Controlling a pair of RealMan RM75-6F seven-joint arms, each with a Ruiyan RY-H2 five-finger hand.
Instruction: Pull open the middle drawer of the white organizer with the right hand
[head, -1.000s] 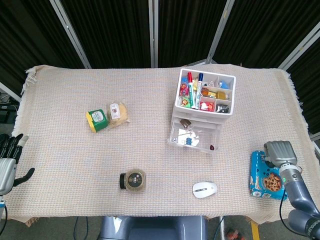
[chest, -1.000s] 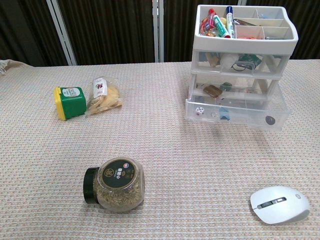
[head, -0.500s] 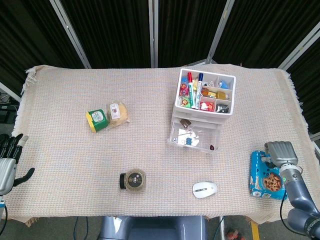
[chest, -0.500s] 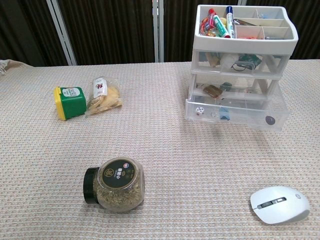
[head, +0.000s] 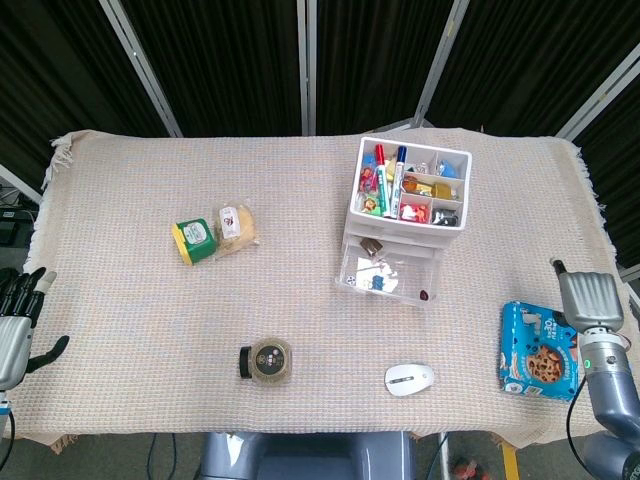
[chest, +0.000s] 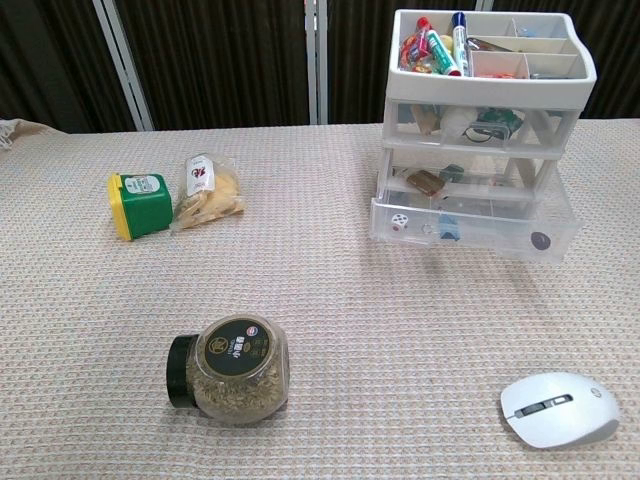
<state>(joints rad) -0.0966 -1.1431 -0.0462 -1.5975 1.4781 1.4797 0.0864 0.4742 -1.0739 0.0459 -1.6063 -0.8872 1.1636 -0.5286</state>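
Beige woven cloth (head: 300, 220) covered the table. Left hand (head: 14, 325) hung empty, fingers spread, off the left edge. No label could be read. White organizer (head: 405, 205) stood right of centre. Right hand (head: 588, 300), whether clenched unclear, hovered beside a blue cookie packet (head: 535, 350).
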